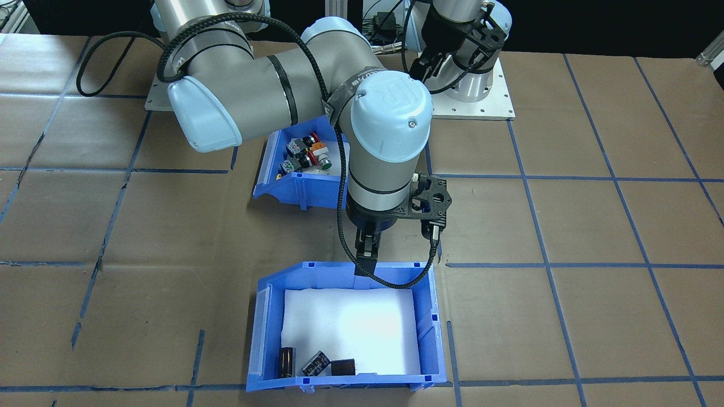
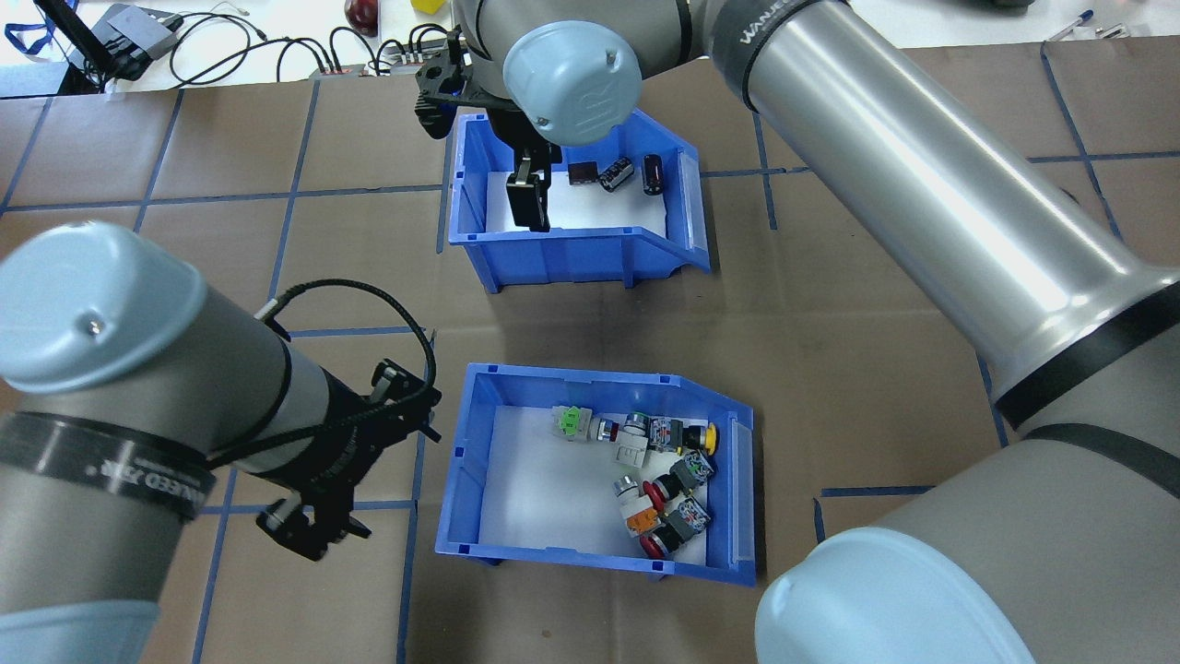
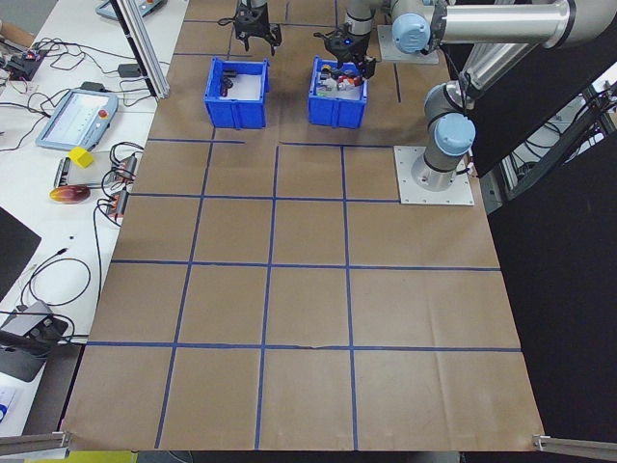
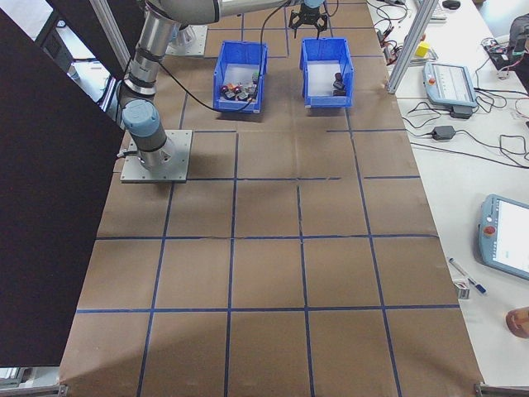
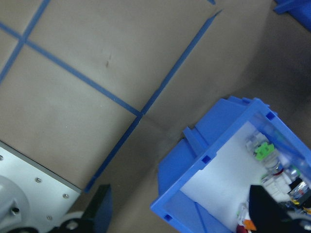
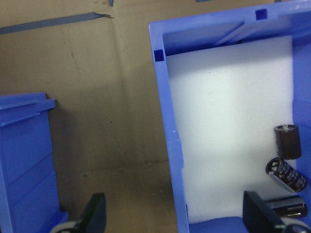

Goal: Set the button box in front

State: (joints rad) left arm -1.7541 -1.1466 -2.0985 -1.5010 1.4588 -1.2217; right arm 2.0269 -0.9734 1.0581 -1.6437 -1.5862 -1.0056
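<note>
**Bin positions and gripper clearances**

At the left of the overhead view, the left gripper (image 2: 318, 535) hangs over bare brown paper just beside the left wall of the button box (image 2: 590, 383). It touches nothing; its fingers are spread. Its wrist camera shows the box's corner and an open stretch of taped table (image 5: 97, 87) beside it.

The button box sits in the near row, close to the robot, with its sloped end to the right. Its coloured switches (image 2: 659, 484) are gathered against that right end, leaving the white foam bare on the left.

A clear strip of table separates it from the second blue bin (image 2: 576, 254) in the far row. That bin holds a few dark cylinders (image 2: 618, 173) at its far edge.

The right gripper (image 2: 528, 198) is held well above the second bin's near wall. Its fingers (image 6: 95, 211) are spread apart, well clear of that wall, with nothing clamped.
</note>
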